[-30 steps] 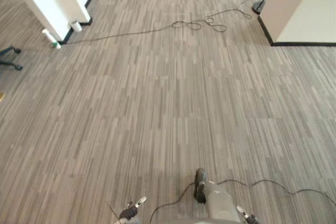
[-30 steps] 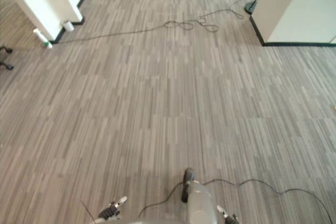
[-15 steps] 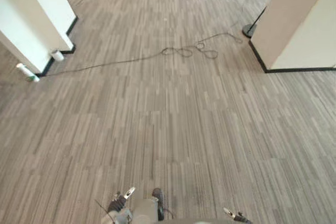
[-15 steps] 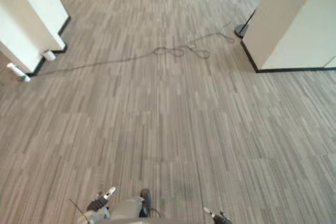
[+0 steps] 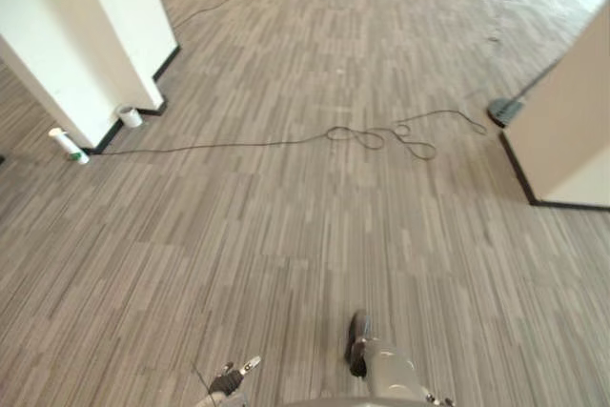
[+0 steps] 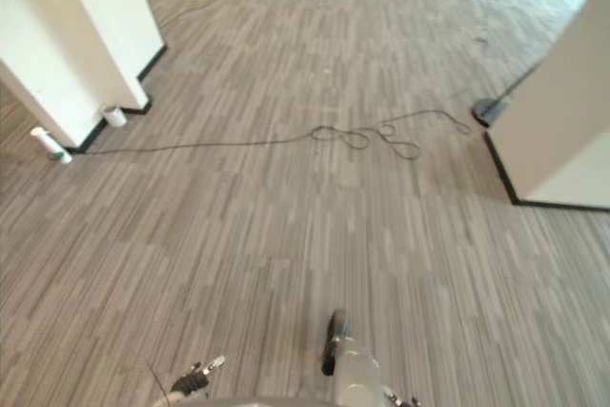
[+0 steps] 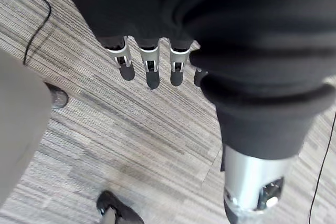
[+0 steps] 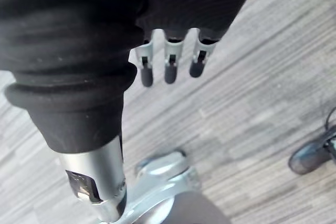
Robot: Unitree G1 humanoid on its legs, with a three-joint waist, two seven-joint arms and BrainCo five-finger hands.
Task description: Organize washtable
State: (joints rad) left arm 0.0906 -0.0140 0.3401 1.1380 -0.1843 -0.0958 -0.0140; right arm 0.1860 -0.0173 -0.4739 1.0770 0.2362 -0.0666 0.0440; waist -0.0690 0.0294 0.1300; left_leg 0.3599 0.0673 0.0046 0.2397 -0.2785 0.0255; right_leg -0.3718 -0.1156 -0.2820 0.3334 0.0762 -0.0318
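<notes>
My left hand hangs over striped grey carpet, its fingers straight and relaxed with nothing in them. My right hand hangs the same way over the carpet, fingers loose and holding nothing. The eye views look down on a wide stretch of the grey carpet floor ahead of me.
A white pillar stands at the left, with a white bottle and a small white roll at its foot. A thin black cable runs across the floor to a stand base. A beige wall corner is at the right.
The whole picture has shifted: the camera has swung and now takes in more of the far floor. The pillars, bottle and cable have not moved on the floor.
</notes>
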